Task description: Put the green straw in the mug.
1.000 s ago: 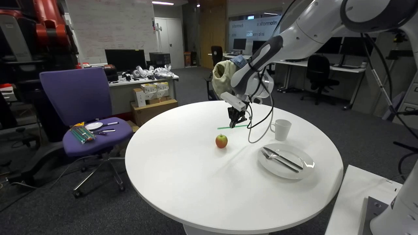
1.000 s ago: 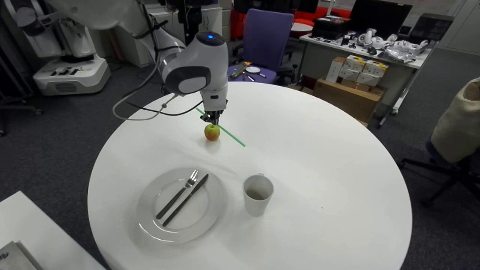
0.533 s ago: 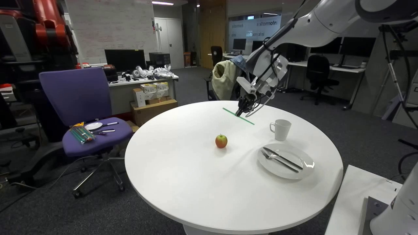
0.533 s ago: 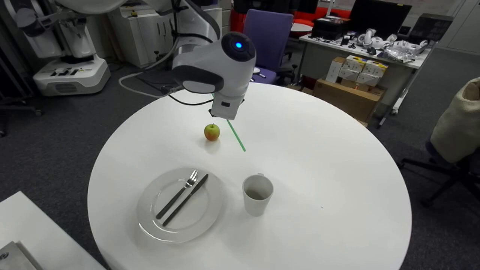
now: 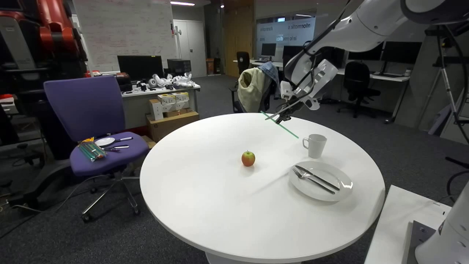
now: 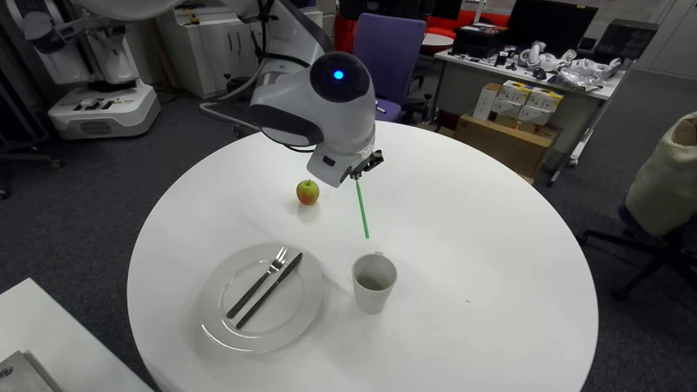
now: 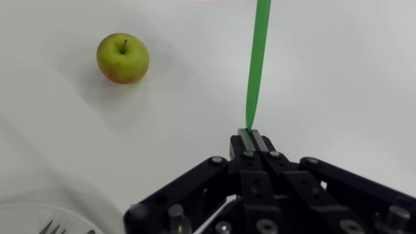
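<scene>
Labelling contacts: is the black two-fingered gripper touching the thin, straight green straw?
Touching. The wrist view shows it: the green straw narrows where the gripper pinches it between pale fingertips.

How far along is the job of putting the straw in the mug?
Done: the green straw is grasped, pinched in the shut gripper in the wrist view. In hand: the transfer, apparently; the straw looks held up, apart from the mug in both exterior views. Left: aligning one end with the mug's open top, inserting, releasing.
</scene>
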